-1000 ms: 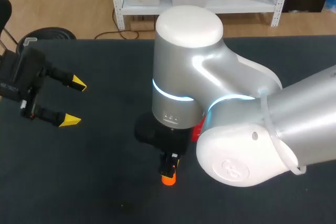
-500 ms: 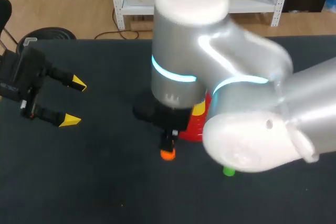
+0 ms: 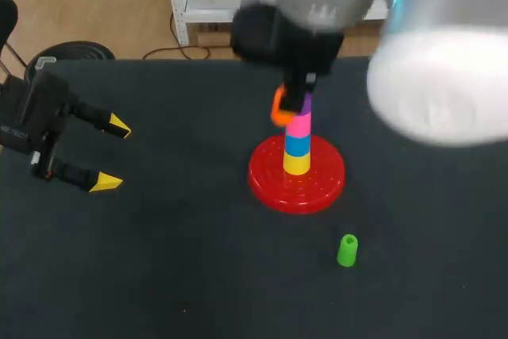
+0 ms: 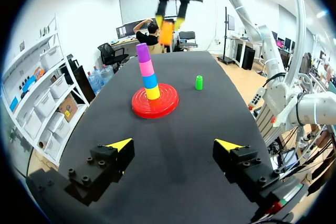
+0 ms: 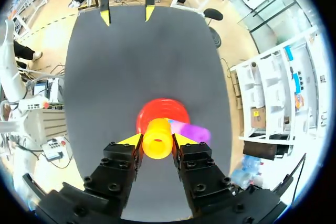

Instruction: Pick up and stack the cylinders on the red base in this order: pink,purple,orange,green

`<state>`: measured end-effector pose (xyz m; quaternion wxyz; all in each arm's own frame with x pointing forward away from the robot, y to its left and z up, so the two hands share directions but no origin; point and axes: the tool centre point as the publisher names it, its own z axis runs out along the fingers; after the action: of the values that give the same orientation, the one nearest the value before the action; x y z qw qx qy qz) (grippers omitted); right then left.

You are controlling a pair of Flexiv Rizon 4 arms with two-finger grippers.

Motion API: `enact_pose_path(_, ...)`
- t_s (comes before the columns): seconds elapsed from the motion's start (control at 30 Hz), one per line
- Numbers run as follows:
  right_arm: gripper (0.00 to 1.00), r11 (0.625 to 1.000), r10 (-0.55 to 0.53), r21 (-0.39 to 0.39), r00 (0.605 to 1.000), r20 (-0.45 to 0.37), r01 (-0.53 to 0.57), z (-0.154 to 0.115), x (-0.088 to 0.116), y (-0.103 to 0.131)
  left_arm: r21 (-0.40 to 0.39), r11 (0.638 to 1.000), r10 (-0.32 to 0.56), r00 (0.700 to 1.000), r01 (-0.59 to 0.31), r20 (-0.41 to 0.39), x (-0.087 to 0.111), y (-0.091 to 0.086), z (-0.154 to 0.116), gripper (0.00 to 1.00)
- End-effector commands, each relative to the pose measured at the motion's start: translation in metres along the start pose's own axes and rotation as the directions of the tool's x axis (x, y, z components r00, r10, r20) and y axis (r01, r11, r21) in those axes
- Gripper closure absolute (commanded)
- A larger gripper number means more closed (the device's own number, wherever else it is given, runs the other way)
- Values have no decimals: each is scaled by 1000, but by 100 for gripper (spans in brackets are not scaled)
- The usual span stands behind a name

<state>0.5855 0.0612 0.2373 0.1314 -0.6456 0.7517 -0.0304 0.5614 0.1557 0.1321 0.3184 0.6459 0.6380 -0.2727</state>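
Desk (image 3: 159, 260): dark, matte surface, one continuous top. Two items rest directly on it. The red base (image 3: 266, 179), a round disc, sits flat near the middle. The green cylinder (image 3: 347, 250) stands upright on the bare surface, near the base on its right-arm side, not touching it.
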Motion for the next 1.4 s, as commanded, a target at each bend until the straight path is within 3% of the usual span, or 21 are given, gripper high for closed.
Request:
enact_pose_path(0.03, 100, 998, 10, -67, 999, -53, -14, -44, -5, -33, -2, 1000, 2, 1000, -2, 2, 1, 0, 1, 0)
enact_pose_path(0.37, 100, 989, 24, -144, 991, -133, -44, -42, 1, -66, -2, 1000, 2, 1000, -2, 2, 1, 0, 1, 0)
enact_pose_path(0.83, 100, 975, 61, -204, 990, -125, -86, -6, 20, -70, -2, 1000, 2, 1000, -2, 2, 1, 0, 1, 0)
enact_pose_path(1.4, 100, 965, 55, -248, 991, -122, -84, 26, 24, -80, -2, 1000, 2, 1000, -2, 2, 1, 0, 1, 0)
